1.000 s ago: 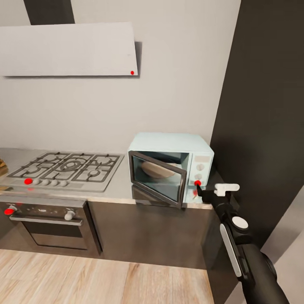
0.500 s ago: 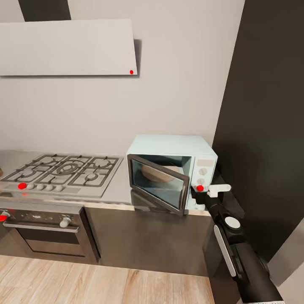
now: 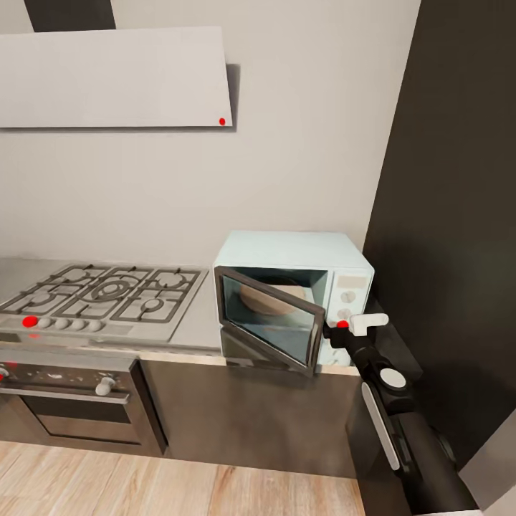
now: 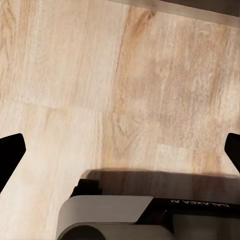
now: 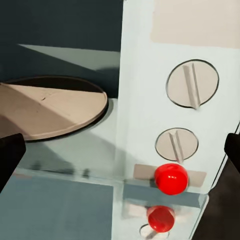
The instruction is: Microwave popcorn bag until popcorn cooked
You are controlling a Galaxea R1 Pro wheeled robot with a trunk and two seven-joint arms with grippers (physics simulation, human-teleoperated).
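Note:
The pale-blue microwave (image 3: 290, 251) stands on the grey countertop (image 3: 195, 324) with its dark glass door (image 3: 269, 321) half open. Inside lies a tan-brown flat round plate; no popcorn pieces can be made out. My right gripper (image 3: 350, 327) (image 5: 120, 150) is open, right in front of the control strip, with two round knobs (image 5: 192, 85) and a red button (image 5: 171, 178) between its spread fingers. My left gripper (image 4: 120, 150) is open and holds nothing, hanging over the wood floor (image 4: 125, 75).
A steel gas hob (image 3: 100, 297) with dark grey grates sits left of the microwave, above an oven (image 3: 68, 401). A white hood (image 3: 115, 79) hangs on the wall. A tall dark cabinet (image 3: 459, 215) rises close to the microwave's right side.
The whole view has shifted slightly as the camera moved. My right gripper has drawn closer to the microwave's control strip, at the red button. The door stays half open.

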